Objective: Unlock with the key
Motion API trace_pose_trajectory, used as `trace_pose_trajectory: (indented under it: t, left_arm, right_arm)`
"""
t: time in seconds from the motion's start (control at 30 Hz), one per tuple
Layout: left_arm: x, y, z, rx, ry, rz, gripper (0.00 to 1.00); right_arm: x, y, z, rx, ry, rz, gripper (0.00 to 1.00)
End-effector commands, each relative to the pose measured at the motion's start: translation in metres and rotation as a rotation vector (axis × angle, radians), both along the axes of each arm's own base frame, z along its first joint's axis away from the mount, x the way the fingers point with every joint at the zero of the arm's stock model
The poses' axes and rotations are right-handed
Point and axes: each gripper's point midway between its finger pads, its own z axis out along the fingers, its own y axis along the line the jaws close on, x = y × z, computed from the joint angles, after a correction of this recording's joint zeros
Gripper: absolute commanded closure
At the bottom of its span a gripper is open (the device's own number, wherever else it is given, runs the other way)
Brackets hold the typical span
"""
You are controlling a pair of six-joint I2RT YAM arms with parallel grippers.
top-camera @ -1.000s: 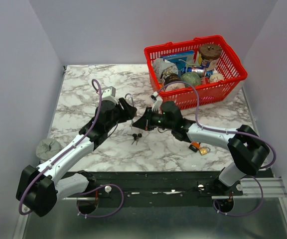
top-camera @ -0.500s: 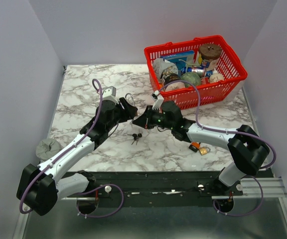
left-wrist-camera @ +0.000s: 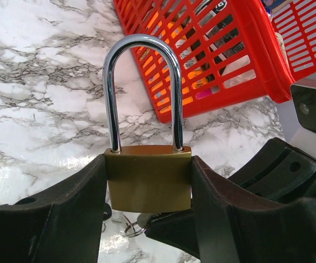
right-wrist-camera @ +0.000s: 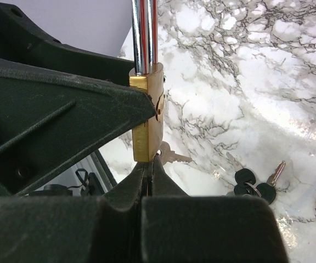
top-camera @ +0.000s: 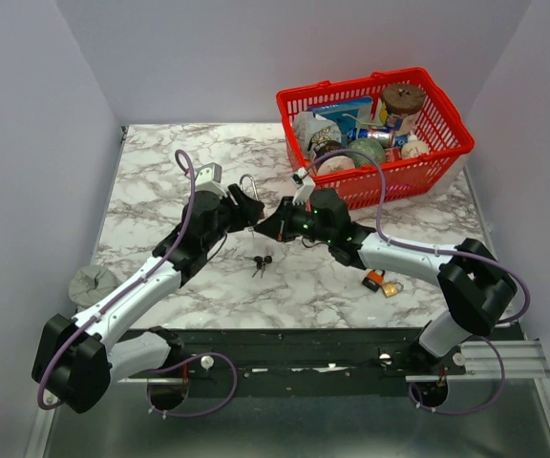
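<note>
My left gripper [top-camera: 247, 212] is shut on a brass padlock [left-wrist-camera: 147, 178] with a closed steel shackle [left-wrist-camera: 141, 41] pointing up, held above the marble table. The padlock also shows in the right wrist view [right-wrist-camera: 147, 115]. My right gripper [top-camera: 273, 225] is pressed against the padlock's underside, its fingers [right-wrist-camera: 163, 189] closed on a thin key that is mostly hidden between them. A spare silver key [right-wrist-camera: 173, 156] hangs on a ring beside it.
A bunch of black-headed keys [top-camera: 261, 262] lies on the marble below the grippers. A second small padlock [top-camera: 383, 283] lies at the front right. A red basket [top-camera: 452, 153] full of groceries stands at the back right. A grey round object [top-camera: 92, 284] sits at the left edge.
Both grippers have shifted slightly away from the bases, staying together. The padlock's shackle now stands out more clearly above the left gripper.
</note>
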Motion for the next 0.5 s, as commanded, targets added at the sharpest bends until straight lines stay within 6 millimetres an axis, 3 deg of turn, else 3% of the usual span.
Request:
trace_pose_trajectory:
  t: [0.0, 0.17, 0.47]
  left_arm:
    - [-0.020, -0.018, -0.002, -0.018, 0.032, -0.122, 0.99]
    - [-0.021, -0.019, 0.012, -0.034, -0.014, -0.148, 1.00]
    - [-0.037, -0.049, 0.038, -0.137, -0.096, -0.345, 1.00]
  right_arm:
    - [0.046, -0.011, 0.062, 0.103, -0.189, -0.123, 0.99]
    - [0.042, -0.018, 0.066, 0.137, -0.207, -0.084, 0.99]
    - [0.029, -0.028, 0.088, 0.179, -0.291, 0.043, 0.99]
